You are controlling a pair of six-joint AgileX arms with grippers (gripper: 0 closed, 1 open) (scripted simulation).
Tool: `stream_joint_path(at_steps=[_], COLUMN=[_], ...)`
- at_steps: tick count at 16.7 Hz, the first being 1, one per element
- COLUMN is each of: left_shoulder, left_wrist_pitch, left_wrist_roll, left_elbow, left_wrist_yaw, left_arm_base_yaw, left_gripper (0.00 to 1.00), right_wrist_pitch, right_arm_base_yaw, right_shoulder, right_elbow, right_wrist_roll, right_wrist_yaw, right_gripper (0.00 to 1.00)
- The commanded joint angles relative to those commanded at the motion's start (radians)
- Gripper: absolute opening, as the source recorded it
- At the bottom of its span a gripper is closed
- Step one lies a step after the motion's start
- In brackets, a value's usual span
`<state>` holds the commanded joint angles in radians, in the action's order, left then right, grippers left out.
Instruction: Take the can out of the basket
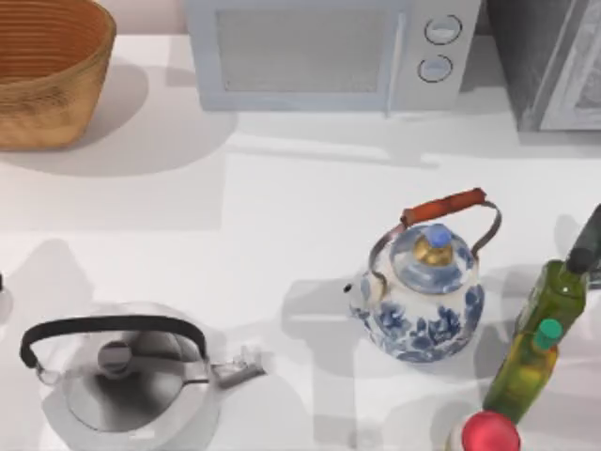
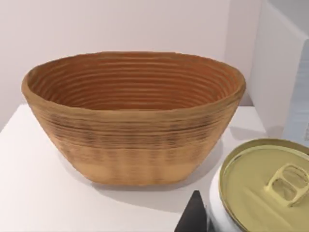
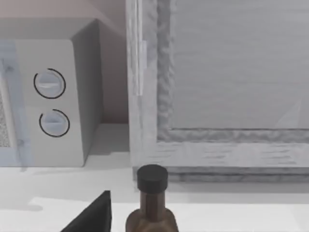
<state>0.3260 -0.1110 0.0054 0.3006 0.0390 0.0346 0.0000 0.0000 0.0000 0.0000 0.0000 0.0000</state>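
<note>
Left tool mostly cut off beside can, outside basket.

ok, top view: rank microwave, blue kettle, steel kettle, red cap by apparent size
1. Microwave, widest by far, though its top is cut off by the frame edge.
2. Steel kettle and blue kettle: close. The steel one spans more, spout and handle included, but is cropped at the bottom, so not ranked.
3. Red cap, smallest.

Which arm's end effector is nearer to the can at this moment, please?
Left. The left wrist view shows the can right beside its end effector's dark fingertip, outside the basket. The right wrist view faces the microwave and a dark-capped bottle.
</note>
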Motion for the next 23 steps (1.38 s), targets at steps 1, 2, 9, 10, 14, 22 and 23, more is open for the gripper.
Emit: stream_joint_path(at_steps=[1,2,9,10,14,22,23], left_shoulder=[-0.07,-0.134,-0.326,-0.326,-0.321,-0.018,0.049], left_wrist_pitch=[0.024,0.046,0.111,0.111,0.109,0.231,0.267], left_wrist_roll=[-0.001,-0.002,-0.005,-0.005,-0.004,0.002,0.006], left_elbow=[-0.064,-0.122,-0.301,-0.301,-0.3,-0.156,-0.12], left_wrist_yaw=[-0.008,-0.016,-0.039,-0.039,-0.039,0.106,0.144], left_arm_base_yaw=[-0.007,-0.013,-0.035,-0.035,-0.032,-0.043,-0.05], left_gripper=[0.0,0.0,0.0,0.0,0.0,0.0,0.0], right_wrist_pitch=[0.0,0.0,0.0,0.0,0.0,0.0,0.0], right_arm_base_yaw=[0.0,0.0,0.0,0.0,0.0,0.0,0.0], right_shoulder=[0.0,0.0,0.0,0.0,0.0,0.0,0.0], right_elbow=[0.0,0.0,0.0,0.0,0.0,0.0,0.0], right_wrist_roll=[0.0,0.0,0.0,0.0,0.0,0.0,0.0], right_wrist_yaw=[0.0,0.0,0.0,0.0,0.0,0.0,0.0], right_gripper=[1.0,1.0,1.0,1.0,1.0,1.0,1.0])
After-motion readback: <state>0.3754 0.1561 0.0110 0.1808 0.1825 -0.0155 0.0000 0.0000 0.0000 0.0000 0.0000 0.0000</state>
